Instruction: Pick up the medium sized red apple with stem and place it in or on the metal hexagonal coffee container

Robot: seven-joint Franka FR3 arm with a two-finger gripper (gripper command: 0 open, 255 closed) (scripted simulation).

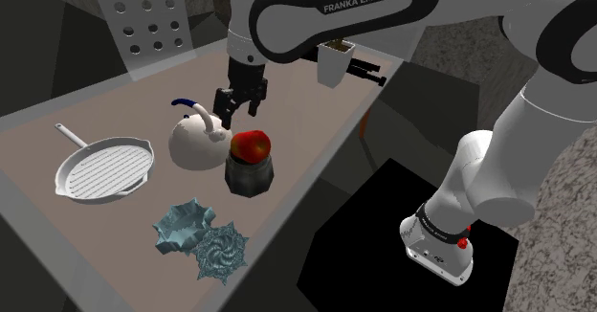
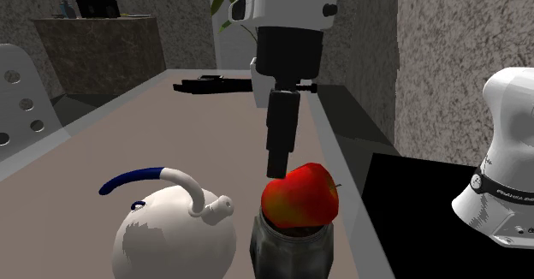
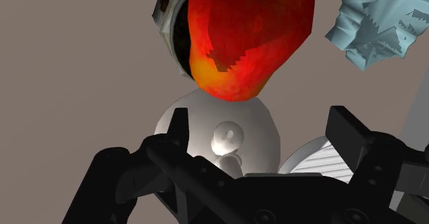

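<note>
The red apple (image 1: pixel 251 146) (image 2: pixel 300 195) (image 3: pixel 247 37) rests in the mouth of the dark metal hexagonal container (image 1: pixel 249 176) (image 2: pixel 291 252) (image 3: pixel 167 13), partly sunk in and leaning a little. My black gripper (image 1: pixel 241 105) (image 2: pixel 278 168) (image 3: pixel 261 130) hangs just above and behind the apple, open, with nothing between its fingers. The fingers (image 3: pixel 344 130) do not touch the apple. A white kettle (image 1: pixel 196 143) (image 2: pixel 171 239) (image 3: pixel 220 130) with a blue-topped handle stands right beside the container.
A white grill pan (image 1: pixel 100 173) lies at the shoulder view's left. Two blue-grey crinkled pieces (image 1: pixel 187 226) (image 1: pixel 222 251) (image 3: pixel 375 20) sit near the front. A white planter (image 1: pixel 335 63) and a black object (image 1: pixel 368 69) stand at the far end. The table edge (image 1: pixel 316 181) runs close to the container.
</note>
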